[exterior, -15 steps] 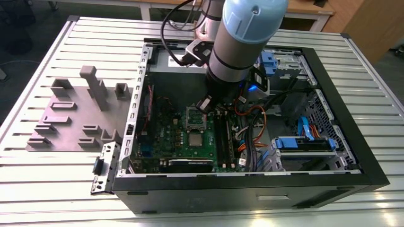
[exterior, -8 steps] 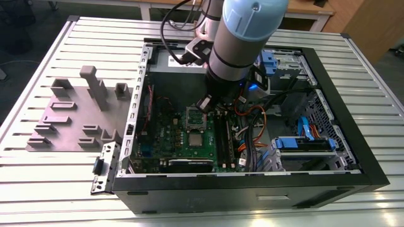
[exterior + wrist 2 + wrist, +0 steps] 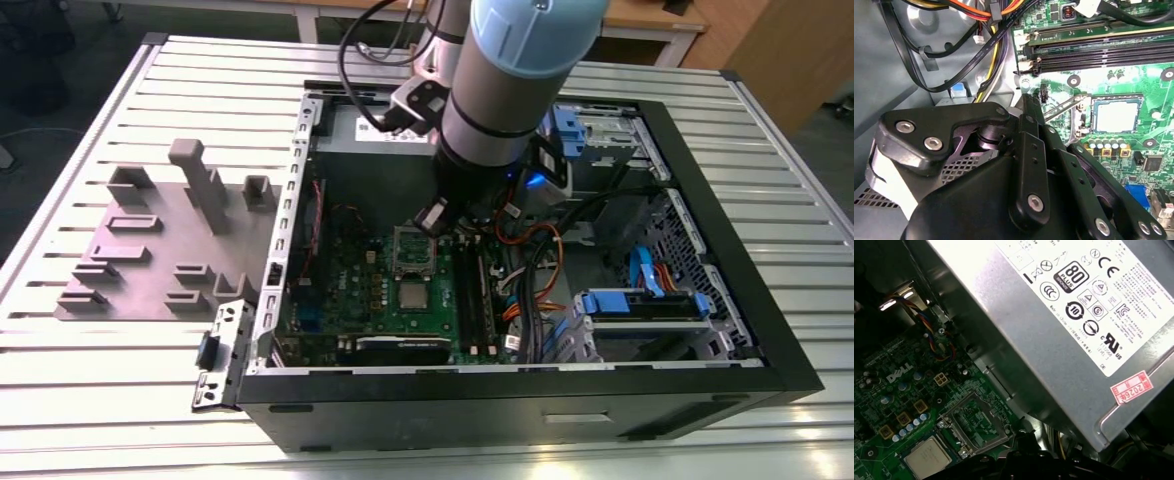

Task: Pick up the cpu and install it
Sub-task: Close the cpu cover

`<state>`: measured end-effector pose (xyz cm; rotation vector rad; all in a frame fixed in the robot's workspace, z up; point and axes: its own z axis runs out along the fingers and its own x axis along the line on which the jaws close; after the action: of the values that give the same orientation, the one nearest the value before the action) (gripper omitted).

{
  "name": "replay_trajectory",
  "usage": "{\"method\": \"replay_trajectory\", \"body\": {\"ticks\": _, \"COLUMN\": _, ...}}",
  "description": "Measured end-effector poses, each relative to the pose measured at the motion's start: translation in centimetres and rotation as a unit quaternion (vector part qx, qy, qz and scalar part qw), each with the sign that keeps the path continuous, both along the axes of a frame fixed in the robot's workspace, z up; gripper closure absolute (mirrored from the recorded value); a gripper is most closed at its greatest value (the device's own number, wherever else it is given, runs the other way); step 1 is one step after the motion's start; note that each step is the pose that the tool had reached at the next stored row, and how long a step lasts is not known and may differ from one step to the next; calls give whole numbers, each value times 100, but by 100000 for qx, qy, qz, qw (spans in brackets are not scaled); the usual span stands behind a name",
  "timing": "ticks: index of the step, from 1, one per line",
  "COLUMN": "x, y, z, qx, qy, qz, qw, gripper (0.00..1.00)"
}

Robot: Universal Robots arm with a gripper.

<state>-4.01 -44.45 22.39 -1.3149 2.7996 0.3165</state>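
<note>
The cpu (image 3: 415,294) lies flat in the socket on the green motherboard (image 3: 350,290), silvery top up, and nothing grips it. It also shows in both wrist views (image 3: 1115,116) (image 3: 927,456). The silver hinged socket frame (image 3: 415,250) (image 3: 1066,107) (image 3: 976,422) stands swung open beside it. My gripper (image 3: 443,220) (image 3: 1026,102) hangs inside the open computer case (image 3: 534,400), just beyond the open frame, on the side towards the power supply. It is apart from the cpu.
The big grey power supply (image 3: 1064,330) (image 3: 367,128) fills the case's far end. Bundled cables (image 3: 534,260) and blue drive cages (image 3: 641,305) crowd the exterior view's right. Memory slots (image 3: 1104,50) run beside the socket. A grey fixture plate (image 3: 160,240) lies on the slatted table (image 3: 107,400).
</note>
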Motion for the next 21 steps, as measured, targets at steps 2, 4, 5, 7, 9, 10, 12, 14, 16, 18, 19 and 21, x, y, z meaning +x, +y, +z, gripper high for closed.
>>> {"method": "replay_trajectory", "body": {"ticks": 2, "x": -2, "y": 0, "z": 12, "qx": -198, "qy": 3, "qz": 2, "qw": 100000, "gripper": 89}}
{"method": "replay_trajectory", "body": {"ticks": 4, "x": -4, "y": 0, "z": 23, "qx": -373, "qy": 3, "qz": 1, "qw": 99999, "gripper": 89}}
{"method": "replay_trajectory", "body": {"ticks": 5, "x": -5, "y": 0, "z": 28, "qx": -453, "qy": 4, "qz": 0, "qw": 99999, "gripper": 89}}
{"method": "replay_trajectory", "body": {"ticks": 7, "x": -7, "y": 0, "z": 38, "qx": -589, "qy": 3, "qz": 3, "qw": 99998, "gripper": 89}}
{"method": "replay_trajectory", "body": {"ticks": 9, "x": -9, "y": 0, "z": 48, "qx": -702, "qy": 0, "qz": 2, "qw": 99998, "gripper": 89}}
{"method": "replay_trajectory", "body": {"ticks": 10, "x": -10, "y": 0, "z": 52, "qx": -782, "qy": 1, "qz": 0, "qw": 99997, "gripper": 89}}
{"method": "replay_trajectory", "body": {"ticks": 12, "x": -13, "y": 0, "z": 56, "qx": -999, "qy": 0, "qz": 0, "qw": 99995, "gripper": 89}}
{"method": "replay_trajectory", "body": {"ticks": 14, "x": -15, "y": 0, "z": 61, "qx": -1246, "qy": 1, "qz": 1, "qw": 99992, "gripper": 89}}
{"method": "replay_trajectory", "body": {"ticks": 16, "x": -17, "y": -1, "z": 68, "qx": -1435, "qy": 8, "qz": 1, "qw": 99990, "gripper": 89}}
{"method": "replay_trajectory", "body": {"ticks": 18, "x": -19, "y": 0, "z": 75, "qx": -1570, "qy": 4, "qz": 2, "qw": 99988, "gripper": 89}}
{"method": "replay_trajectory", "body": {"ticks": 19, "x": -20, "y": 0, "z": 79, "qx": -1642, "qy": 4, "qz": 1, "qw": 99987, "gripper": 89}}
{"method": "replay_trajectory", "body": {"ticks": 21, "x": -21, "y": 0, "z": 87, "qx": -1759, "qy": 2, "qz": 3, "qw": 99985, "gripper": 89}}
